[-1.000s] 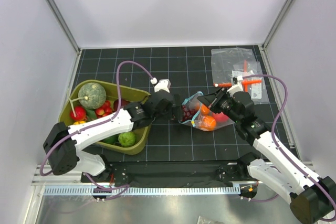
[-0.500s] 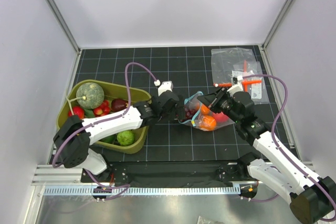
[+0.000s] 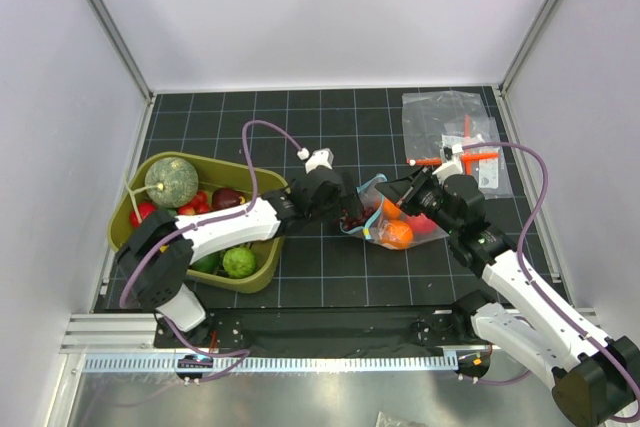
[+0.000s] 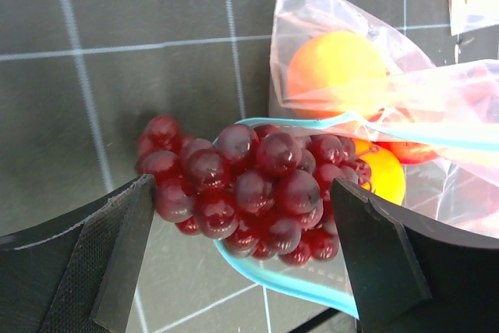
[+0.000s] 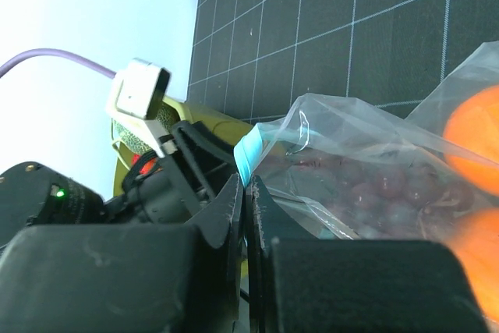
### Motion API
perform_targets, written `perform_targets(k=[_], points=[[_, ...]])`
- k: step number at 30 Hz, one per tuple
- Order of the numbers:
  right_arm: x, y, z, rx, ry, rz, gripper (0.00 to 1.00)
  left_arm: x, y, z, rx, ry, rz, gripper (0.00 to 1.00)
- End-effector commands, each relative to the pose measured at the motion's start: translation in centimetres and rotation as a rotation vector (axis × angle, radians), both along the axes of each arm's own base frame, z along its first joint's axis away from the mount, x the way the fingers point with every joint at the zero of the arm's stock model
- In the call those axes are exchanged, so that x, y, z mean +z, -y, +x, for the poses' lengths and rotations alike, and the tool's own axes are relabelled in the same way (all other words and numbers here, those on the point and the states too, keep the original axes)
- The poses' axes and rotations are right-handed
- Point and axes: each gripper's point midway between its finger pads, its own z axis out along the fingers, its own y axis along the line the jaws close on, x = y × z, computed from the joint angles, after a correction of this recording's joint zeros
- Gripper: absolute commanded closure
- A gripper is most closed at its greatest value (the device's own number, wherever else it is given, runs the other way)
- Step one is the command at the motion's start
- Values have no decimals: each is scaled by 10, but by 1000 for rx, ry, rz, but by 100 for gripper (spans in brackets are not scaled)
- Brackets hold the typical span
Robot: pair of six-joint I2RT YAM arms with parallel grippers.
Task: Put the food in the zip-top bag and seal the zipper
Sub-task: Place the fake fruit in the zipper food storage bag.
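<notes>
The clear zip-top bag (image 3: 428, 234) lies at mid-table, mouth facing left. My right gripper (image 3: 392, 190) is shut on the upper teal zipper strip (image 5: 251, 154) and holds the mouth open. Two orange fruits (image 3: 397, 234) and a red one (image 3: 425, 224) are inside the bag. My left gripper (image 3: 340, 209) is at the mouth. Its jaws (image 4: 242, 189) are open on both sides of the dark purple-red grapes (image 4: 249, 185). The bunch lies half over the lower zipper lip (image 4: 296, 290). An orange fruit (image 4: 335, 64) shows behind the plastic (image 4: 351, 29).
An olive-green bin (image 3: 200, 162) at the left holds the grey-green melon (image 3: 175, 179), a green ball (image 3: 240, 263) and small red fruits. Clear packets with an orange-red tool (image 3: 450, 127) lie at the back right. White walls stand on three sides.
My left gripper has moved slightly right and down at the bag's mouth. The right gripper and the bag have not moved.
</notes>
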Motion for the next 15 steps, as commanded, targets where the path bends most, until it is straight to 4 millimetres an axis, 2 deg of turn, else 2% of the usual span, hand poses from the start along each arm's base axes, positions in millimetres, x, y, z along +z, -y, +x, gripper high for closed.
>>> perform_targets(k=[1, 3, 4, 6, 9, 10, 12, 13, 15], points=[[28, -3, 3, 6, 89, 56, 99, 6, 24, 8, -47, 35, -85, 5], [28, -3, 2, 6, 89, 56, 99, 5, 29, 10, -54, 35, -104, 5], [29, -2, 2, 4, 89, 58, 99, -2, 30, 8, -60, 22, -97, 5], [29, -3, 2, 6, 91, 59, 99, 2, 37, 10, -72, 39, -128, 9], [28, -3, 2, 6, 89, 58, 99, 8, 40, 11, -84, 61, -150, 27], [29, -3, 2, 7, 90, 60, 99, 12, 39, 12, -86, 73, -157, 43], [28, -3, 2, 7, 88, 59, 99, 16, 39, 11, -90, 85, -164, 54], [28, -3, 3, 6, 87, 59, 99, 22, 38, 11, -93, 98, -171, 62], [28, -4, 2, 8, 87, 61, 99, 26, 39, 9, -112, 103, -175, 70]])
